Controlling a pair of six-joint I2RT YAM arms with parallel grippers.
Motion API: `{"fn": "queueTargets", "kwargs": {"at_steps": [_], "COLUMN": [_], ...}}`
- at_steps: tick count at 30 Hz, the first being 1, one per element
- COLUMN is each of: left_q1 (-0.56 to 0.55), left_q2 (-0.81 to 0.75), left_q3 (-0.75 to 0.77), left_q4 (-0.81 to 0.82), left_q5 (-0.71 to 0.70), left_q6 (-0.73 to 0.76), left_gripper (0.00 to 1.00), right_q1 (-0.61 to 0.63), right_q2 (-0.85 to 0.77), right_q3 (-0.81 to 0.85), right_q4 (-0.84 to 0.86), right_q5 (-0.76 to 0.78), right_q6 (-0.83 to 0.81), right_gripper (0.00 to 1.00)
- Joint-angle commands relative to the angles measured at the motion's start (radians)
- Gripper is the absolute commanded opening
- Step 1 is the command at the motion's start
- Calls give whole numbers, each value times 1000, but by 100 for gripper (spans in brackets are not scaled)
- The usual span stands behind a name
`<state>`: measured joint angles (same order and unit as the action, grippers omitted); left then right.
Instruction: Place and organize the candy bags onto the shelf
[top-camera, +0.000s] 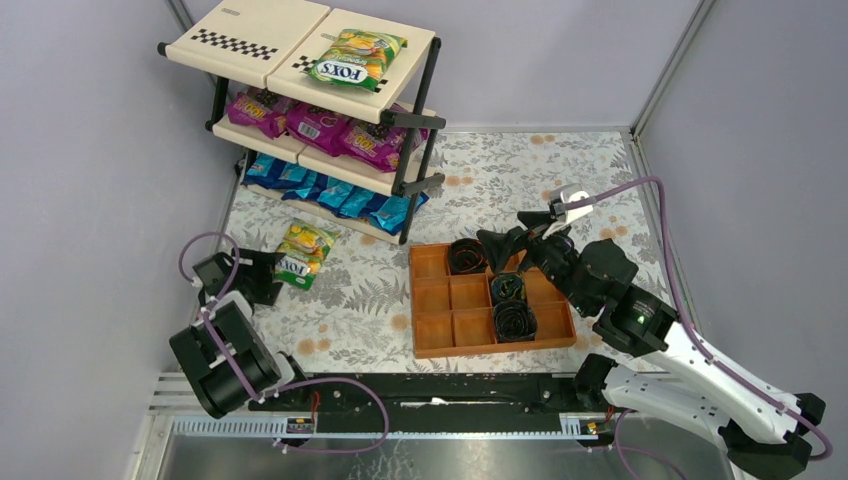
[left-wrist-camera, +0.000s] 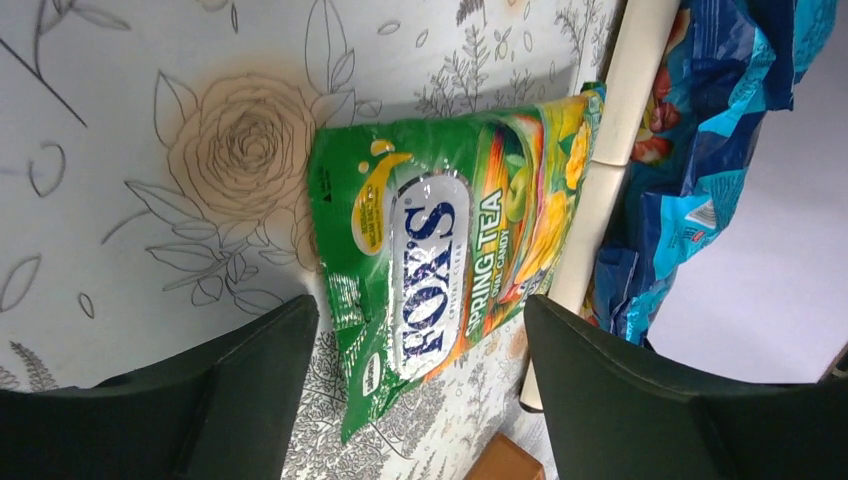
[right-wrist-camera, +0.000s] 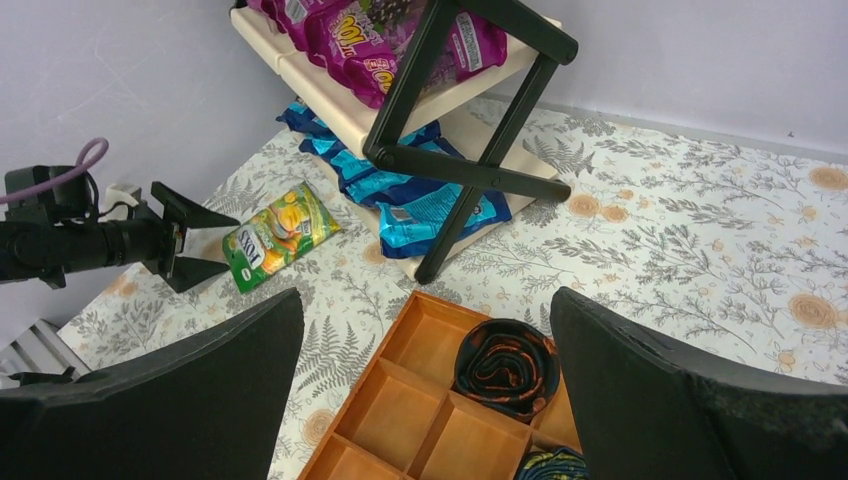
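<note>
Closest in, the left hand (left-wrist-camera: 418, 310) sits low over the floral tabletop (top-camera: 500, 180) with its fingers spread wide and nothing between the pads. Just beyond its fingertips a green-yellow FOX'S bag (top-camera: 303, 253) lies flat, label up. Whether the fingers touch the bag I cannot tell.

To the right, an orange-brown compartment tray (top-camera: 430, 350) holds three dark coiled rolls (top-camera: 507, 288) in its far and right cells. The right hand (right-wrist-camera: 428, 310) hovers over the tray's far edge, also spread wide and holding nothing.

Farther back, at the left rear of the tabletop, stands the shelf (top-camera: 250, 40). Its bottom tier carries a row of blue bags (top-camera: 330, 192), close to the loose bag's far end. The middle tier holds magenta-purple bags (top-camera: 320, 122) side by side. On the top tier a second green-yellow bag (top-camera: 357, 58) lies alone on the right panel.
</note>
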<state>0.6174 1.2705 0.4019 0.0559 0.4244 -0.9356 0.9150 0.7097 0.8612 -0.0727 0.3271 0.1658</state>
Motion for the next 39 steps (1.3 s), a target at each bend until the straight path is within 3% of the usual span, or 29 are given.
{"fn": "queueTargets", "kwargs": {"at_steps": [1, 5, 15, 24, 34, 39], "left_q1": [-4, -7, -114, -167, -180, -183], "left_q2": [28, 77, 147, 62, 129, 87], "left_q3": [-89, -81, -109, -144, -73, -60], "left_q4": [-76, -22, 230, 453, 531, 549], "left_q5": [50, 89, 112, 62, 102, 132], "left_q6": [25, 22, -161, -310, -404, -442], "left_gripper": [78, 71, 68, 67, 68, 68], "right_q1": [-2, -4, -3, -3, -5, -3], "right_q2": [12, 35, 49, 47, 59, 52], "right_q3": [-2, 4, 8, 13, 21, 21], "right_q4": [64, 65, 96, 91, 90, 86], "right_q5": [-15, -29, -40, -41, -55, -51], "right_q6": [8, 12, 22, 26, 33, 33], "right_gripper": [100, 100, 100, 100, 100, 100]}}
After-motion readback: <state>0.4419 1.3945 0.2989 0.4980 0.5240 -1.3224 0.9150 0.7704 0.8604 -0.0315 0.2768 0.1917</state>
